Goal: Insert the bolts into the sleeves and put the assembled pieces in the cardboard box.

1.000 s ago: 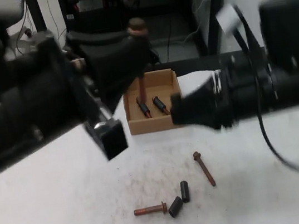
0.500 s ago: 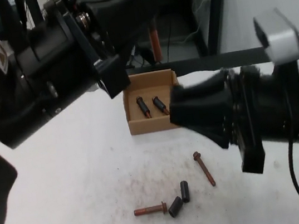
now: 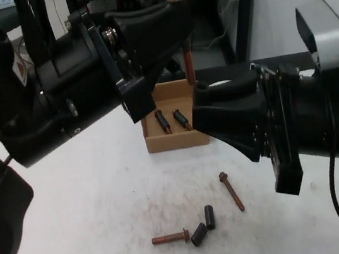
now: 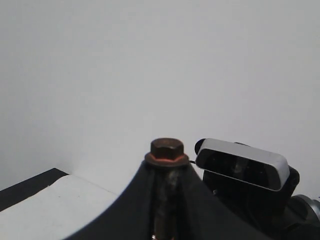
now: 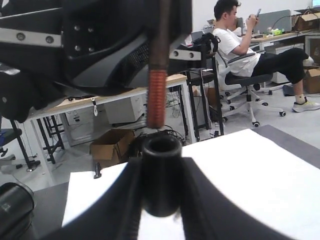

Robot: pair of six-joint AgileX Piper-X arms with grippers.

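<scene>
My left gripper [image 3: 181, 18] is shut on a rusty bolt [image 3: 188, 60] that hangs upright, head [image 4: 166, 150] on top, over the cardboard box [image 3: 170, 141]. My right gripper [image 5: 161, 172] is shut on a black sleeve [image 5: 161, 175] with its opening facing up. The bolt's threaded tip [image 5: 157, 100] hangs just above that opening, apart from it. In the high view the right gripper [image 3: 200, 100] sits just below the bolt's shaft. Two assembled pieces [image 3: 163, 121] lie in the box. Two loose bolts [image 3: 231, 191] [image 3: 170, 237] and two sleeves [image 3: 209, 217] [image 3: 199, 234] lie on the white table.
The box stands at the table's far edge [image 3: 225, 71]. The loose parts lie near the front middle. Both arm bodies [image 3: 57, 99] [image 3: 309, 119] loom over the table's sides. The right arm's camera [image 4: 242, 162] is close behind the bolt in the left wrist view.
The left gripper carried the bolt up and to the right, bringing it over the right gripper. The right gripper rose slightly toward the bolt.
</scene>
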